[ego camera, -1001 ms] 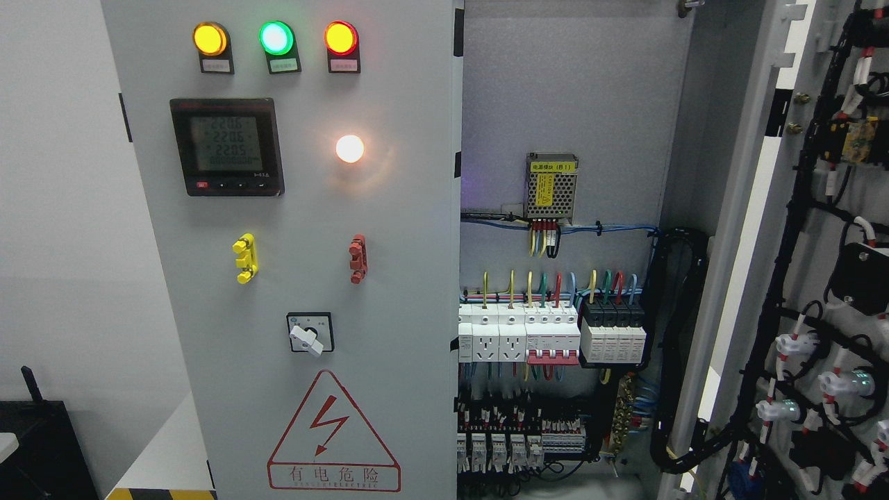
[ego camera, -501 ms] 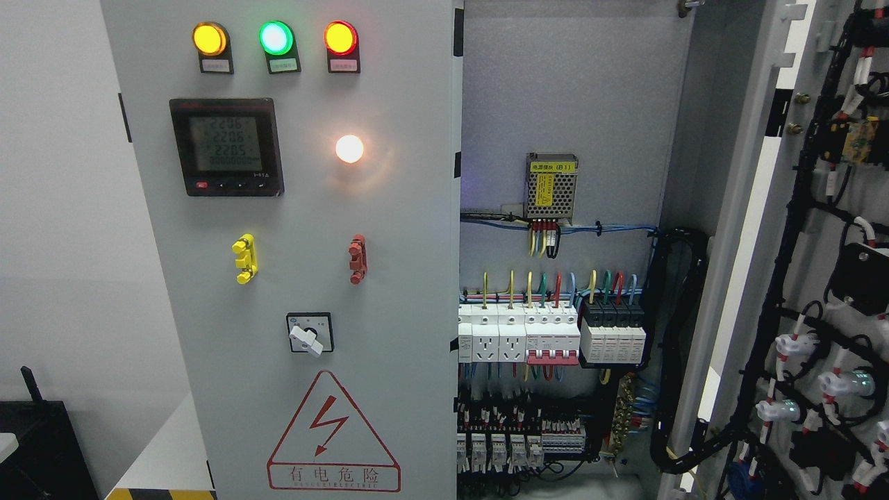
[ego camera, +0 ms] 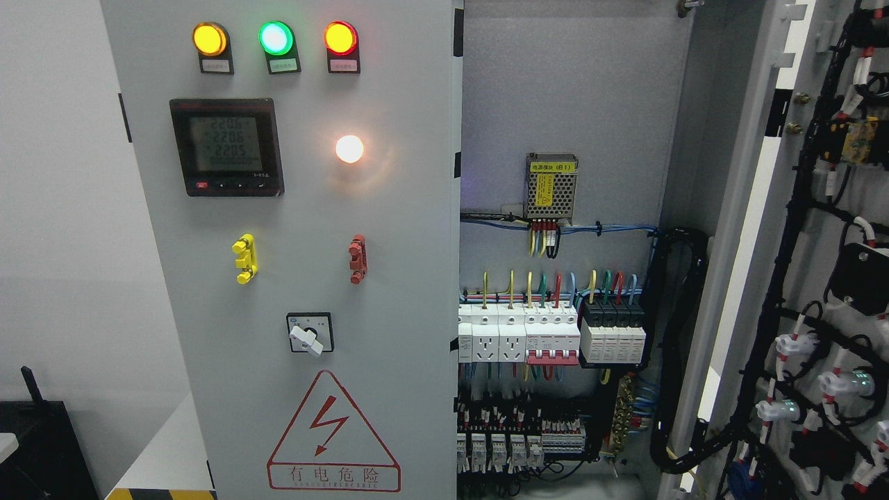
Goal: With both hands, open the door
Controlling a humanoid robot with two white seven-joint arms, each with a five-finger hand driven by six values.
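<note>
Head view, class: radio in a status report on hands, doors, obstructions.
No robot hand in view. Right door swung open, wiring exposed; left door appears shut, lamps lit. Nothing blocking either door.

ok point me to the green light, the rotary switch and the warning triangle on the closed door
green light (ego camera: 276, 37), head view, middle of its lit lens
rotary switch (ego camera: 306, 339), head view, on its white knob
warning triangle (ego camera: 332, 430), head view, on the red lightning bolt inside it
</note>
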